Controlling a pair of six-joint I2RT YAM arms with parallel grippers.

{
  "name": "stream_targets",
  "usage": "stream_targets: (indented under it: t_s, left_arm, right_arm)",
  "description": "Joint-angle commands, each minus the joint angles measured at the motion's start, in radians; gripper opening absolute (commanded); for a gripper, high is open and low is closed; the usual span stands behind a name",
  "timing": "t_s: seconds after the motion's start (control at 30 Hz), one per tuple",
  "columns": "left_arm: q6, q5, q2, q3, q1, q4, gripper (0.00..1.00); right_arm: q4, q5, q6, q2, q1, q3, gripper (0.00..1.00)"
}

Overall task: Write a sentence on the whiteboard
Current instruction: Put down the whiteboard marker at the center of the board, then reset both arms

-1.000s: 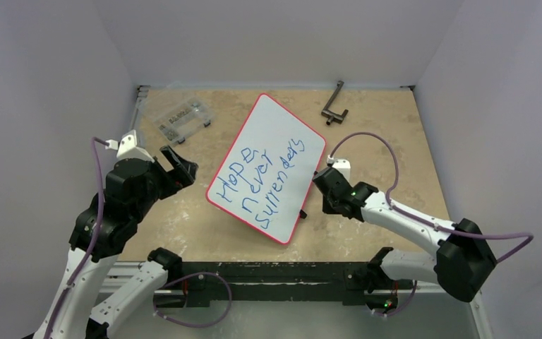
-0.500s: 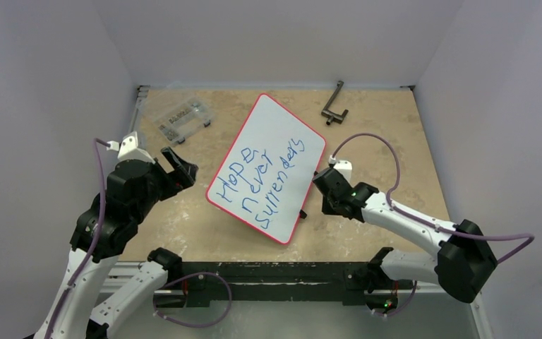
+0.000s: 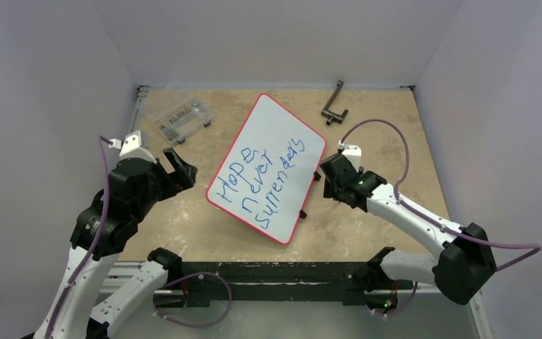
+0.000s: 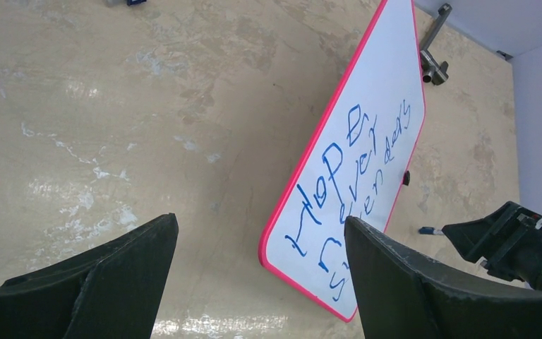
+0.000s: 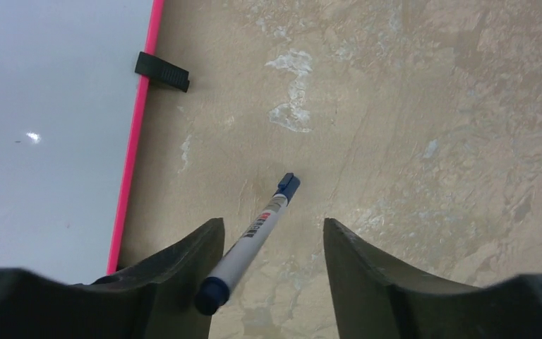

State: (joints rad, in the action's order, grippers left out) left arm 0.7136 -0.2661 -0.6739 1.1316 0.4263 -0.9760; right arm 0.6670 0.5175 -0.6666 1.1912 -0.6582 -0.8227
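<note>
Your left claw (image 4: 260, 224) hangs over the worktop (image 3: 381, 141) with its two dark fingers (image 4: 123, 272) spread wide and nothing between them. In its wrist view only bare worktop and the near corner of the board show in the gap.

Beyond that claw, toward the back wall and slightly to its right, lies a small clear plastic case (image 3: 183, 119). It is the one container here. A pale label and some small dark bits show through its wall, but they are too small for you to tell what they are. It lies well apart from the claw.

Just to the right of your left claw rests the whiteboard (image 3: 268, 166), propped at a tilt on the worktop and turned at a slant. It has a thin red rim and sits between your two claws. The sentence (image 3: 257, 183) runs across its nearer half in three slanted blue lines, reading "Hope never surrenders". The half of the board farther from the claws is blank.

Your right claw (image 5: 272, 224) sits just off the board's right edge, near a small black clip (image 5: 162, 73) on the rim. Its fingers stand partly apart, with a gap wider than the marker (image 5: 250, 240) that lies between them. The marker is close to the finger on the board's side and clear of the other one, so it is not clamped. Its dark blue end is nearest the wrist camera and its other end points away over the worktop.

Beyond the right claw, near the back wall, rests a black L-shaped metal part (image 3: 334, 106), apart from the board.
</note>
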Motion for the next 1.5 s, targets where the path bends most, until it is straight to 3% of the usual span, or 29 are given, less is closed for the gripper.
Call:
stream_targets:
  t_s: [0.0, 0.2, 0.6, 1.0, 1.07, 1.13, 1.2, 1.33, 1.47]
  left_arm:
    - [-0.029, -0.003, 0.01, 0.033, -0.006, -0.01, 0.88]
    - [-0.036, 0.006, 0.002, 0.036, -0.006, -0.011, 0.88]
    - [-0.067, 0.016, -0.036, 0.057, -0.006, -0.026, 0.88]
    - [-0.153, 0.001, -0.097, 0.112, -0.019, -0.036, 0.89]
    - [-0.176, -0.002, -0.114, 0.131, -0.024, -0.039, 0.89]
    - [-0.197, -0.008, -0.126, 0.143, -0.032, -0.041, 0.9]
    - [-0.222, -0.011, -0.133, 0.146, -0.043, -0.031, 0.92]
    - [-0.25, -0.041, -0.137, 0.106, -0.066, 0.009, 1.0]
    - [-0.287, -0.108, -0.131, 0.016, -0.082, 0.095, 1.0]
  right_arm:
    - [0.0, 0.029, 0.034, 0.003, 0.027, -0.035, 0.61]
    - [0.013, 0.039, 0.055, -0.019, 0.054, -0.055, 0.75]
    - [0.04, 0.047, 0.091, -0.089, 0.063, -0.116, 0.83]
    - [-0.176, -0.207, 0.173, -0.238, 0.063, -0.031, 0.83]
    - [-0.201, -0.23, 0.18, -0.269, 0.063, -0.023, 0.87]
    - [-0.24, -0.241, 0.19, -0.31, 0.063, -0.003, 0.98]
    - [-0.293, -0.248, 0.209, -0.357, 0.063, 0.024, 0.99]
    - [-0.369, -0.253, 0.237, -0.425, 0.063, 0.065, 0.99]
    - [-0.418, -0.264, 0.265, -0.443, 0.063, 0.09, 0.99]
